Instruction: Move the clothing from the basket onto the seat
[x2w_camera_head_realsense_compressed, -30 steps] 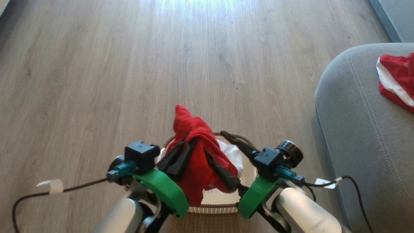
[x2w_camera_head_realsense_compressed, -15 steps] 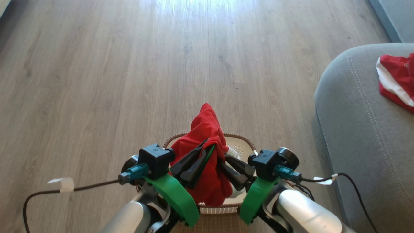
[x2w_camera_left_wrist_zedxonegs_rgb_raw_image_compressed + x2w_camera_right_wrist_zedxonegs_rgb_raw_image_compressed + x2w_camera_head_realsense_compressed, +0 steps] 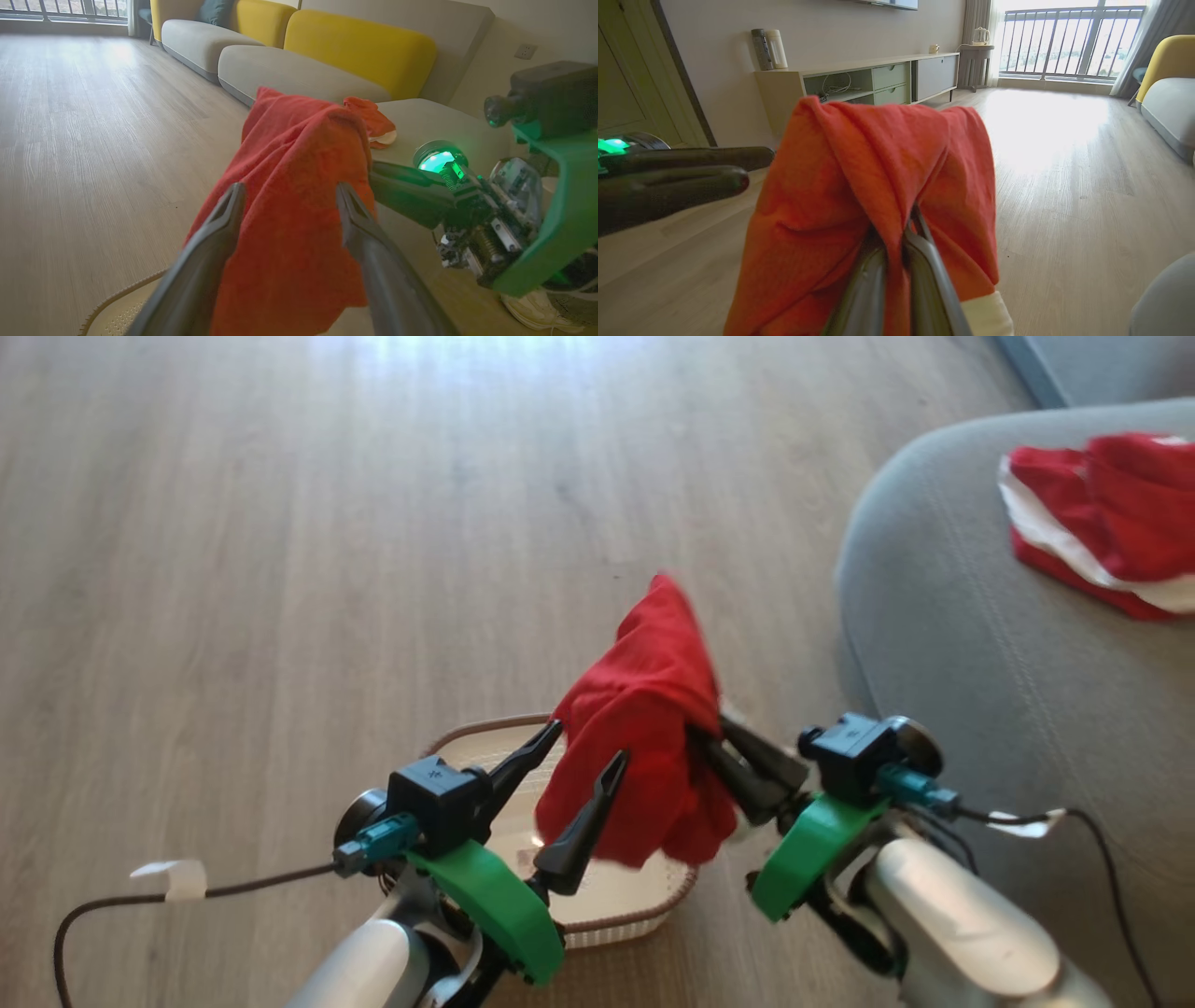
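Note:
A piece of the clothing, a red garment [image 3: 644, 728], hangs above the basket [image 3: 467, 739], with my right gripper [image 3: 717, 745] shut on its right side. In the right wrist view the fingers [image 3: 920, 252] pinch a fold of the red garment [image 3: 859, 163], and a whitish edge [image 3: 987, 315] shows below. My left gripper [image 3: 583, 751] stands open just left of the cloth. In the left wrist view its fingers [image 3: 233, 200] spread in front of the garment [image 3: 294, 186]. A second red and white garment [image 3: 1102, 513] lies on the grey seat [image 3: 934, 616].
Wooden floor [image 3: 280, 569] stretches ahead and to the left. Cables trail from both wrists, one over the floor [image 3: 187, 887]. Grey and yellow sofa sections [image 3: 327, 56] line the wall beyond the seat. A low TV cabinet [image 3: 878, 79] stands on the opposite side.
My left gripper has opened and let go of the red garment, while my right gripper has shut on it. The garment has gone right, and the head camera has turned toward the seat.

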Motion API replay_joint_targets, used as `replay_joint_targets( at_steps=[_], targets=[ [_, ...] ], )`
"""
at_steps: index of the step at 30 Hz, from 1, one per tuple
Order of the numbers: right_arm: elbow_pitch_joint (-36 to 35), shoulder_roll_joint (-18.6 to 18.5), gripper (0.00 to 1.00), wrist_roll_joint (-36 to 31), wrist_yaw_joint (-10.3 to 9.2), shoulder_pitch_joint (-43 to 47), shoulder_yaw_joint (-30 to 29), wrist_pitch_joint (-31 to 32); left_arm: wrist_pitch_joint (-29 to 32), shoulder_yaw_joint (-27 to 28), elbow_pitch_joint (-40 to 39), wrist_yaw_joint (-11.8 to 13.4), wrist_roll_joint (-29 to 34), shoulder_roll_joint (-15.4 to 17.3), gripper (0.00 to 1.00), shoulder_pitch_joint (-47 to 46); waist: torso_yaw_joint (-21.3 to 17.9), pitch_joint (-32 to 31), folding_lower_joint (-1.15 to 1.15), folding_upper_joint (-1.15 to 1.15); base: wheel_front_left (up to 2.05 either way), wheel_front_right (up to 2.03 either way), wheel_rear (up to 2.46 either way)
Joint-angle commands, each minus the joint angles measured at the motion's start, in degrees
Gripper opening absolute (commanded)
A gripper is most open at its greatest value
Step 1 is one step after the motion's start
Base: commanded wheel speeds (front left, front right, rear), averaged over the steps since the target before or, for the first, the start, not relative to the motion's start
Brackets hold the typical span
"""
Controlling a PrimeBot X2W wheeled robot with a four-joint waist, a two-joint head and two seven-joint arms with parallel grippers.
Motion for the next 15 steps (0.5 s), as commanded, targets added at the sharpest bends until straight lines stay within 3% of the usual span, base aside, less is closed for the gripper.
replay_joint_targets(
  at_steps=[1,15],
  targets=[
    [-2.6,-0.3,0.0,-0.4,-0.01,-2.2,-0.6,-0.4,-0.6,2.2,-1.5,0.3,0.3,0.4,1.0,-2.3,-2.8,0.8,0.0,0.0,0.0,0.0,0.0],
    [-10.0,-2.8,0.0,-3.3,-0.01,0.7,-8.3,2.1,-2.0,0.0,0.0,-0.1,0.5,-1.8,1.0,-3.4,-15.7,4.3,0.0,0.0,0.0,0.0,0.0]
  ],
)
